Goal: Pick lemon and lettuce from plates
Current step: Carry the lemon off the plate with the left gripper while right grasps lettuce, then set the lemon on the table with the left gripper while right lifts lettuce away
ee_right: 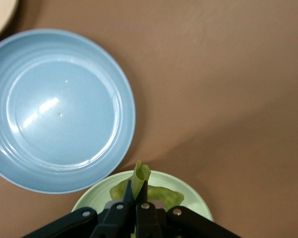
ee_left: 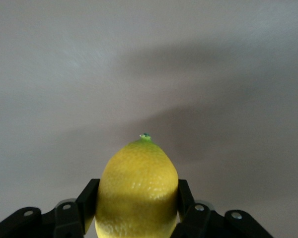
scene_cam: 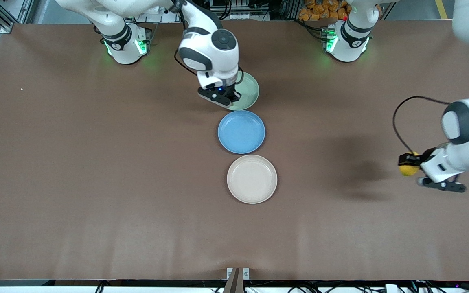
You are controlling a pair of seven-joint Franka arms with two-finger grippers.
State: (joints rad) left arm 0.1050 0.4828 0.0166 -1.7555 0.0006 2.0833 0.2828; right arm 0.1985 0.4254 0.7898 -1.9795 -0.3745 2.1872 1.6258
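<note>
The left gripper, at the beige plate's three o'clock, clamps the lemon; its round skin may slip. The right gripper is closed on a thin lettuce edge over the pale green plate; it may tear.

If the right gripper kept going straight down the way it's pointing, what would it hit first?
Most likely the pale green plate. The right gripper points down over it, shut on the lettuce, so the leaf would press onto the plate first. How much gap remains is unclear.

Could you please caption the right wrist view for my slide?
Right gripper shut on lettuce over the green plate, beside the blue plate.
</note>
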